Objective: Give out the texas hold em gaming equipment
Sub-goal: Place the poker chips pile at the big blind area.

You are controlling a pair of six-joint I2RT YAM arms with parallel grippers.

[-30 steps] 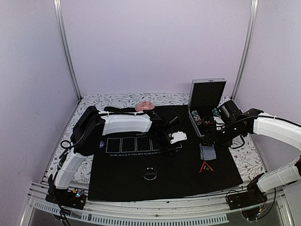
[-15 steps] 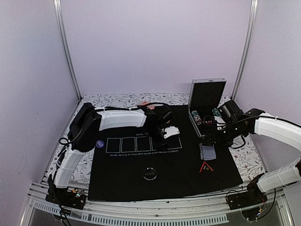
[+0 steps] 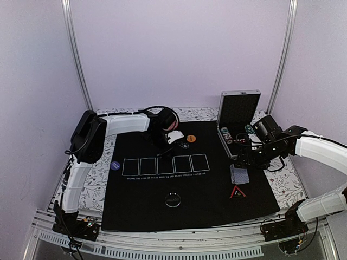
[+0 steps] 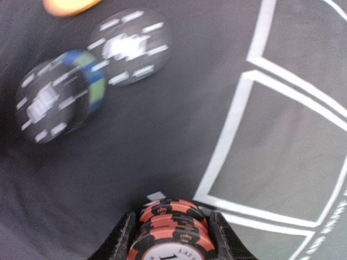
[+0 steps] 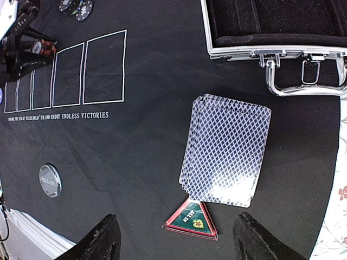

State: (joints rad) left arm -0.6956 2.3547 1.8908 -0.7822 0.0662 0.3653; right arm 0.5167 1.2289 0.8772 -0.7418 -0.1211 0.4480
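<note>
My left gripper is shut on a short stack of red striped chips, just above the mat near the corner of a white rectangle. Two black chips, one lying on a teal chip, rest on the mat beyond it, by the orange button. My right gripper is open and empty, hovering above the blue-grey-backed cards and the red-edged triangle. The cards and triangle lie at the mat's right.
The open silver case stands at the back right with more chips inside; its handle faces the cards. A blue button lies at the mat's left edge. A clear button lies front centre. The black mat has five white rectangles.
My left arm has swung from the right end of the rectangles back and to the left, uncovering the orange button. The right arm has hardly moved.
</note>
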